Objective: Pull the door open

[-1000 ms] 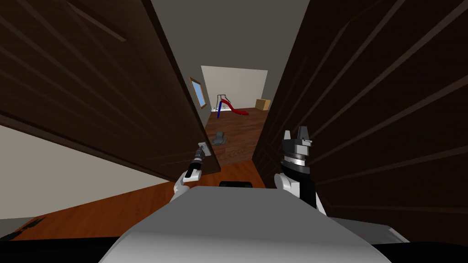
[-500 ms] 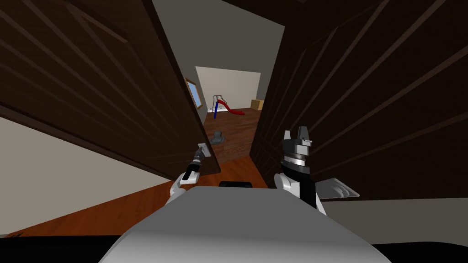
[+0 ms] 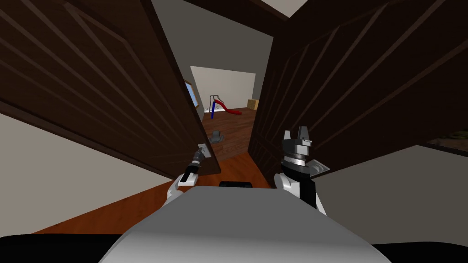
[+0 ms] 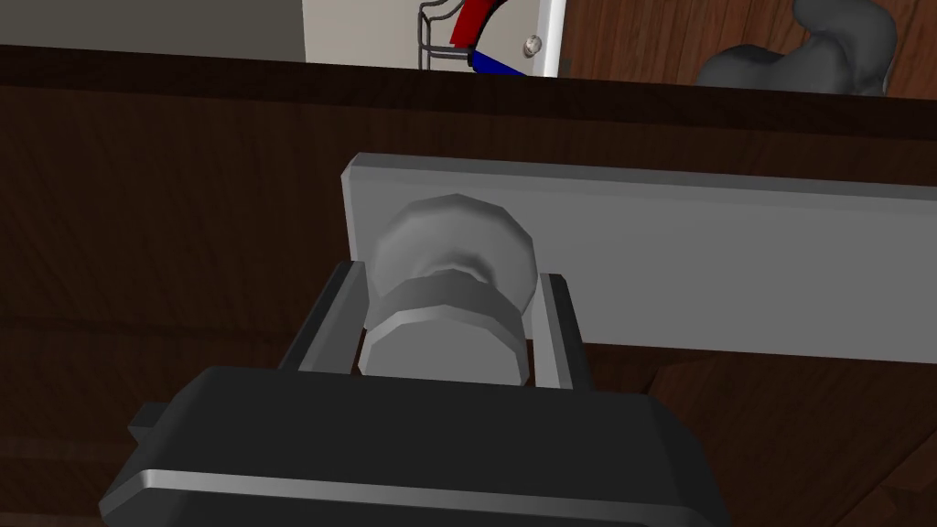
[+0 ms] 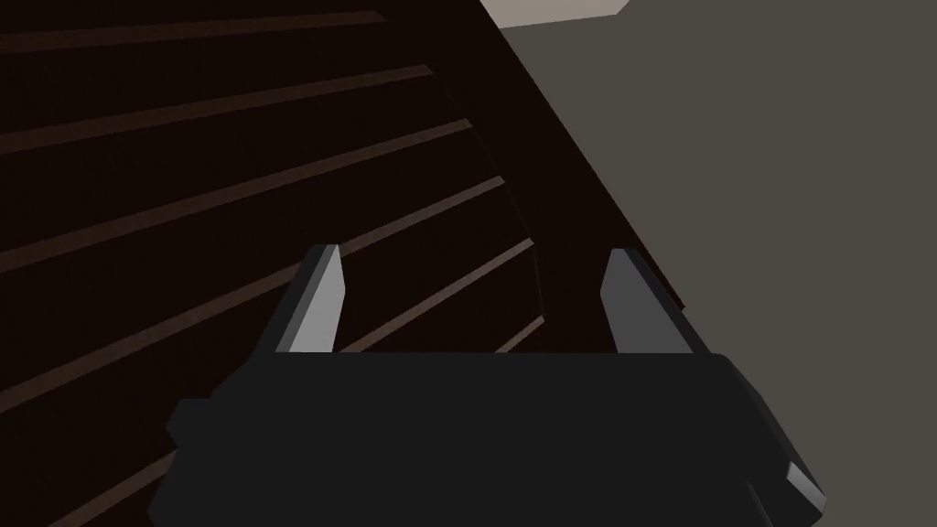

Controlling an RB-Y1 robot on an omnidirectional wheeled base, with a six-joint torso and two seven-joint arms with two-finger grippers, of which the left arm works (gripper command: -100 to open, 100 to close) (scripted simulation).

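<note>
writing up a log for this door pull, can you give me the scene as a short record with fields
door: door is dark brown and panelled, ajar on the robot's left
knob: knob is grey and round, on a grey plate by the door's edge
left gripper: left gripper is shut on the knob, fingers pressing its sides
right gripper: right gripper is open, holds nothing, faces a dark ribbed panel
through the gap: wood floor, red and blue slide, grey object on the floor
</note>
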